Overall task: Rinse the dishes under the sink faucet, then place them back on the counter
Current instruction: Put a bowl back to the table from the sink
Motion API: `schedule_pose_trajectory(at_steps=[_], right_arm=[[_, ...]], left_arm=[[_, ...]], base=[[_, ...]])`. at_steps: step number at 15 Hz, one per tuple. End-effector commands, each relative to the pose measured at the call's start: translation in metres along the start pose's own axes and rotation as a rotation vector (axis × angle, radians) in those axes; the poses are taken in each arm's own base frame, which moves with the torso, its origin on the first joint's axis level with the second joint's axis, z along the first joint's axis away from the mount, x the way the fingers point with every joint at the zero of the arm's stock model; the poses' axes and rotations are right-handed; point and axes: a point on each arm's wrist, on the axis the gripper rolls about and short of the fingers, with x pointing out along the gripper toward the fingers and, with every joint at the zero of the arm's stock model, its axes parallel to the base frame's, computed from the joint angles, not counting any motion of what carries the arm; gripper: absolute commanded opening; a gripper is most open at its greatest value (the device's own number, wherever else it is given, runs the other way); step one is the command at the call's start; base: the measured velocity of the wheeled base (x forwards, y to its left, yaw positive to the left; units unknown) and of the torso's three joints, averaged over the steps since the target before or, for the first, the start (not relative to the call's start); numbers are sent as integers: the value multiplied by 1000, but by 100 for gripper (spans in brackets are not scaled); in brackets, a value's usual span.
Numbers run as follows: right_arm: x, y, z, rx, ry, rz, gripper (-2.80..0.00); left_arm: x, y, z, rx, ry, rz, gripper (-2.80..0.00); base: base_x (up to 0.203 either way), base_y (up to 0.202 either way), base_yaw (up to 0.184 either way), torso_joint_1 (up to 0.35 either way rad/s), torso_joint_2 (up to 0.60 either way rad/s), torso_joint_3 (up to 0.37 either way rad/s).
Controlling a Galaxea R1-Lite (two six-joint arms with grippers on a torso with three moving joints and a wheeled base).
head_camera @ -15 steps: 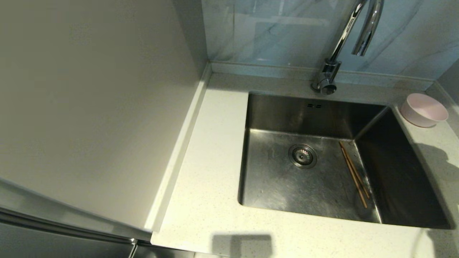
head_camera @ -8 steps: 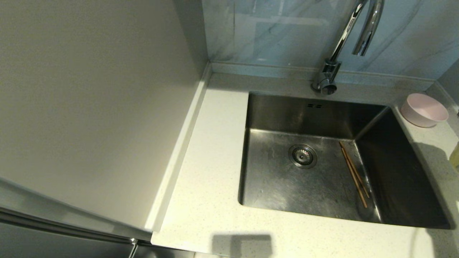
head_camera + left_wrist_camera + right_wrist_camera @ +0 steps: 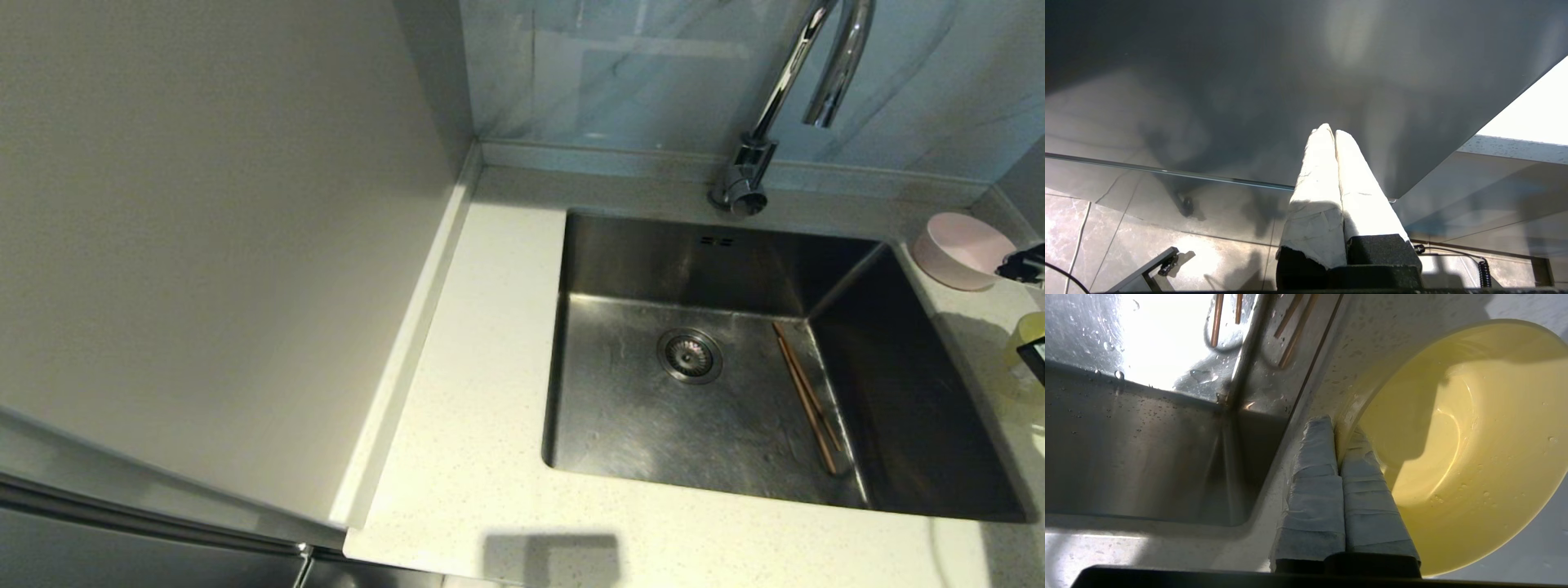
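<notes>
The right tool (image 3: 1337, 435) pinches the wet rim of the yellow-green bowl (image 3: 1470, 457) at the table's (image 3: 482, 457) right edge beside the sink (image 3: 620, 425), where the chopsticks (image 3: 808, 400) lie, the pink bowl (image 3: 959, 249) standing in the back right corner.

Chopsticks (image 3: 808, 398) lie in the sink (image 3: 620, 425), right of its drain (image 3: 689, 355).

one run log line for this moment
right gripper: shut on yellow-green bowl rim, by sink | chopsticks: in sink | pink bowl: on counter
</notes>
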Motion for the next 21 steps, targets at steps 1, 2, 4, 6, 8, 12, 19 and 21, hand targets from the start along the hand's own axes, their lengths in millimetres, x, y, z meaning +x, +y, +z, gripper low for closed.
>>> schedule_pose_trajectory(at_steps=[1,2,4,6,8,12,19,21], right_arm=[[12,0,0,14,28,17,-280],[13,0,-1,18,33,19,-280],[16,0,-1,19,39,22,-280],[20,-2,1,19,26,13,-280],[26,-3,3,19,19,6,-280],[32,-4,2,20,31,12,-280],[35,-5,2,21,35,-15,-280],[34,-6,3,21,25,-22,0]], left_arm=[[0,0,0,0,-3,0,-280],[0,0,0,0,-3,0,-280],[0,0,0,0,-3,0,-280],[0,0,0,0,-3,0,-280],[0,0,0,0,-3,0,-280],[0,0,0,0,-3,0,-280],[0,0,0,0,-3,0,-280],[0,0,0,0,-3,0,-280]], base=[[0,0,0,0,0,0],[0,0,0,0,0,0],[0,0,0,0,0,0],[0,0,0,0,0,0],[0,0,0,0,0,0],[0,0,0,0,0,0],[0,0,0,0,0,0],[0,0,0,0,0,0]])
